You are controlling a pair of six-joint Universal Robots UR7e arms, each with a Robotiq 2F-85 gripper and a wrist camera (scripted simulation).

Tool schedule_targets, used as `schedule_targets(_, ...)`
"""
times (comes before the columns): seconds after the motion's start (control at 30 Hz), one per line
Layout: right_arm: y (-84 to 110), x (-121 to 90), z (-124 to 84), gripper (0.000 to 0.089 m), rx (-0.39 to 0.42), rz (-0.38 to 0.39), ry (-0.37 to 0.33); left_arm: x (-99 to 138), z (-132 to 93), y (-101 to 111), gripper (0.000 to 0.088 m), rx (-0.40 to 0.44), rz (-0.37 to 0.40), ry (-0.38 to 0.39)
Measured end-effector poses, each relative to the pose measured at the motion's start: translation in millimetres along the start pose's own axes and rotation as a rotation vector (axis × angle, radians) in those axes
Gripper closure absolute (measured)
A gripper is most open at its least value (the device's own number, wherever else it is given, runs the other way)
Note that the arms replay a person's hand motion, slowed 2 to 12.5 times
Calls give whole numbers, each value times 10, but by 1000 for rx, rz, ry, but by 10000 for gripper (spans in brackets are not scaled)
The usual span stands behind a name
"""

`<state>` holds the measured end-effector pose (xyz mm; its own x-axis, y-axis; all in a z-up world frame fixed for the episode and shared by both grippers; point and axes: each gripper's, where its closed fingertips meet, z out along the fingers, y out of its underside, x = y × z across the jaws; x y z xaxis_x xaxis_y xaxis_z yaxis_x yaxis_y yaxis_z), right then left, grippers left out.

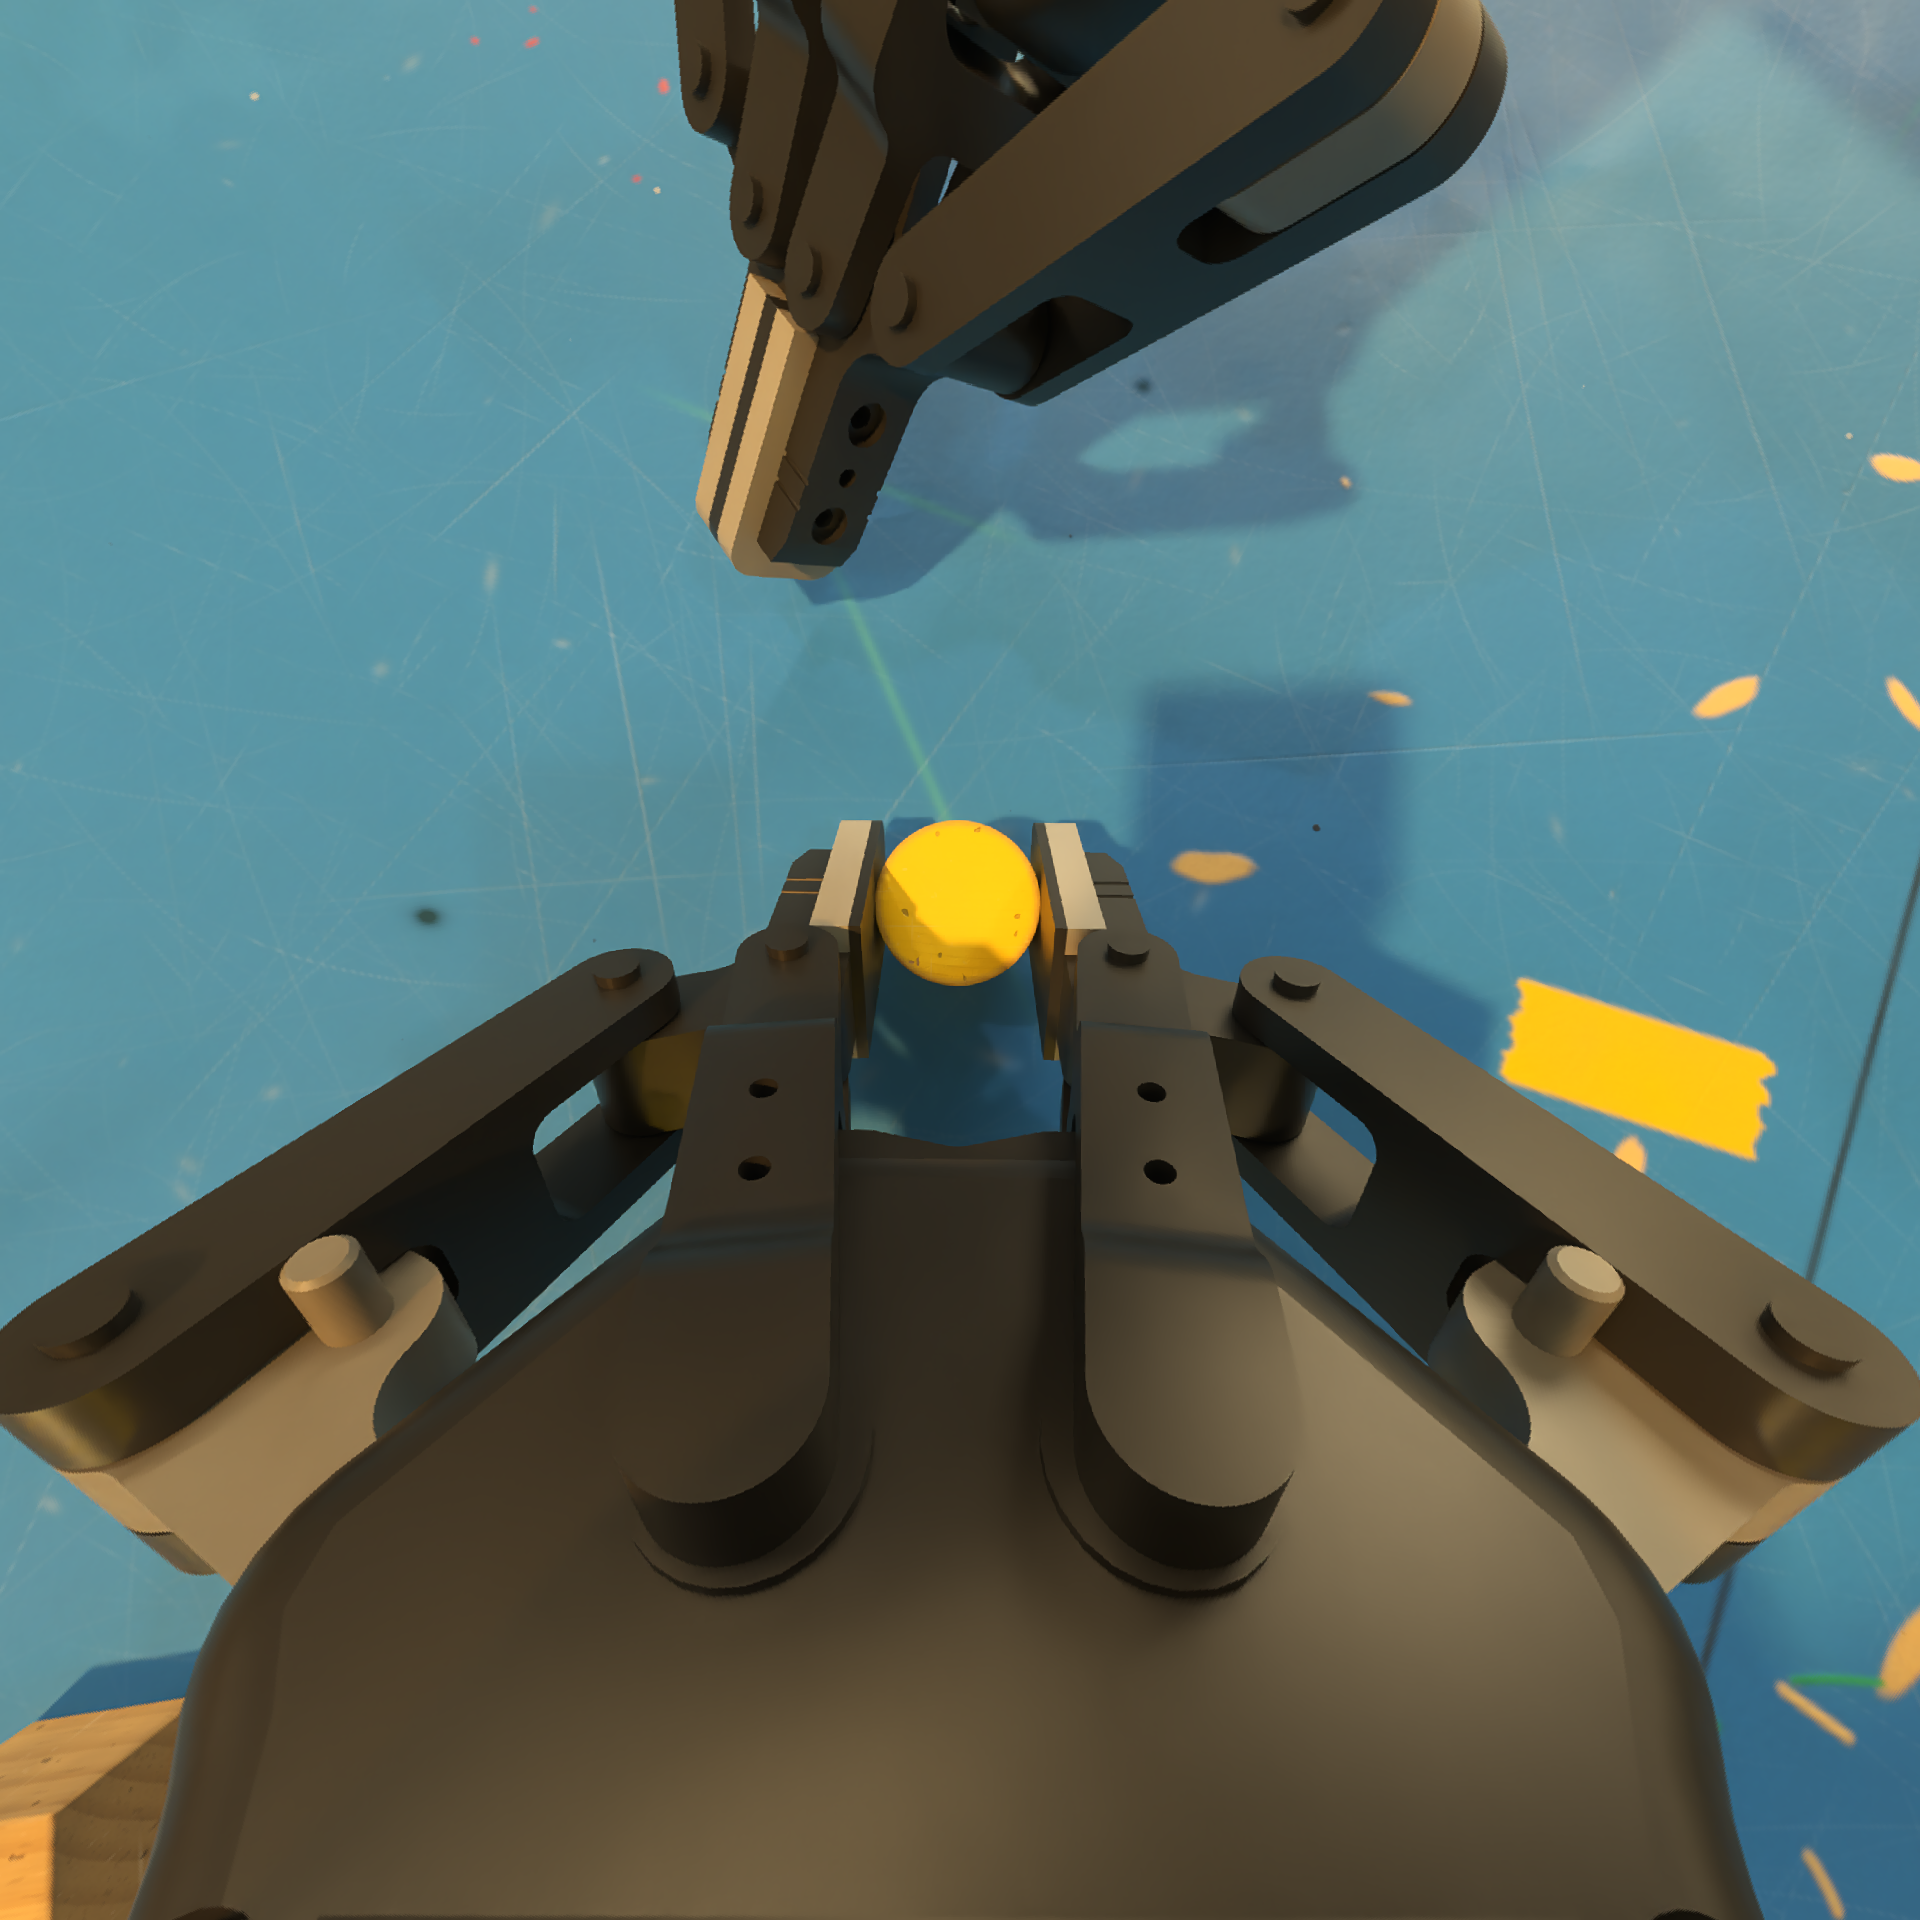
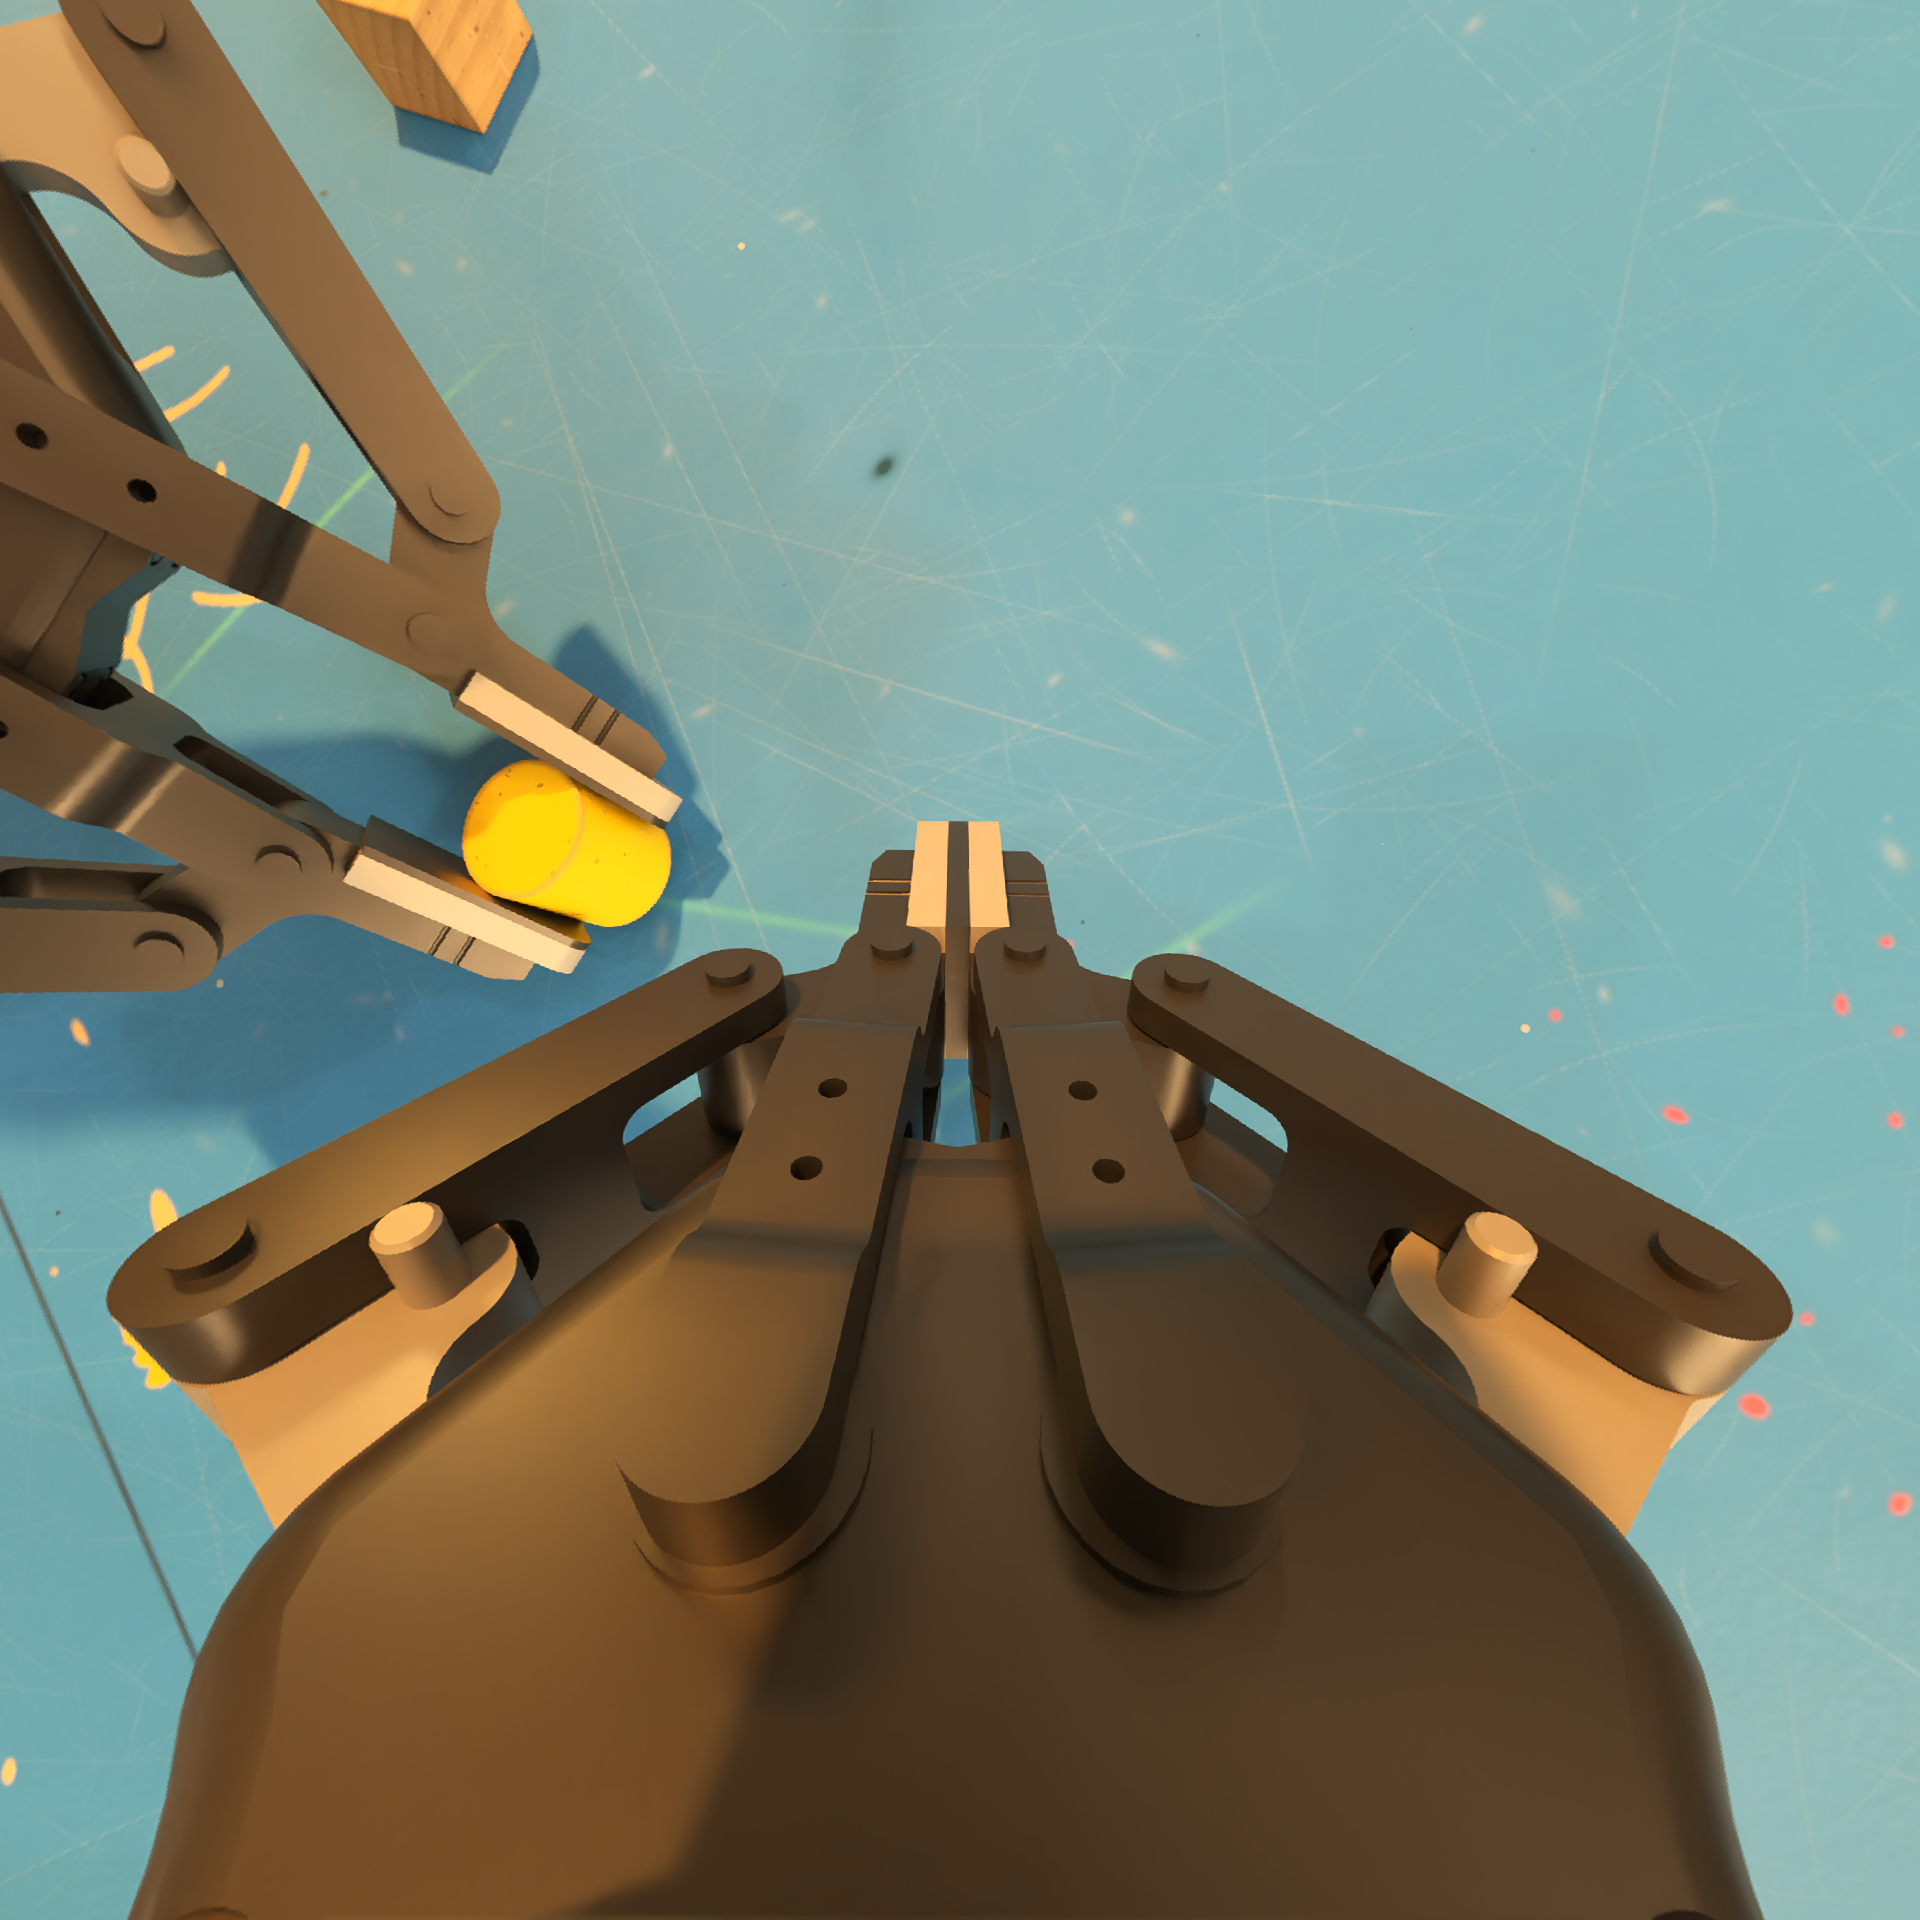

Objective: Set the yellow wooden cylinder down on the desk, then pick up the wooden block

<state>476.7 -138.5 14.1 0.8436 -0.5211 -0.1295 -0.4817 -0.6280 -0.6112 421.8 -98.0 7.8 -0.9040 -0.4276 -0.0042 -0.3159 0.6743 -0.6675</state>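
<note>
My left gripper (image 1: pixel 957 878) is shut on the yellow wooden cylinder (image 1: pixel 957 902), seen end-on between its pads and held above the blue desk. The right wrist view shows the same cylinder (image 2: pixel 566 844) between the left gripper's pads (image 2: pixel 613 868), clear of the desk with its shadow below. My right gripper (image 2: pixel 957 868) is shut and empty, hovering close to the right of the cylinder; it also shows in the left wrist view (image 1: pixel 774 540) ahead of the cylinder. The wooden block lies at the lower left corner of the left wrist view (image 1: pixel 73 1813) and at the top left of the right wrist view (image 2: pixel 442 52).
The blue desk (image 2: pixel 1351 468) is scratched, with paint flecks. A strip of yellow tape (image 1: pixel 1636 1065) lies to the right of my left gripper. A thin dark line (image 1: pixel 1860 1091) runs along the desk's right side.
</note>
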Motion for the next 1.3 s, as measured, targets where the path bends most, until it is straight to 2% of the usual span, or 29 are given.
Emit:
schedule_targets(0.63, -65, -20, -40, 893, 37, -16, 14, -134, -178, 23, 632, -6, 54, -34)
schedule_targets(1.3, -112, -90, -40, 893, 59, -33, 1, -259, -272, -42, 632, -22, -7, 82)
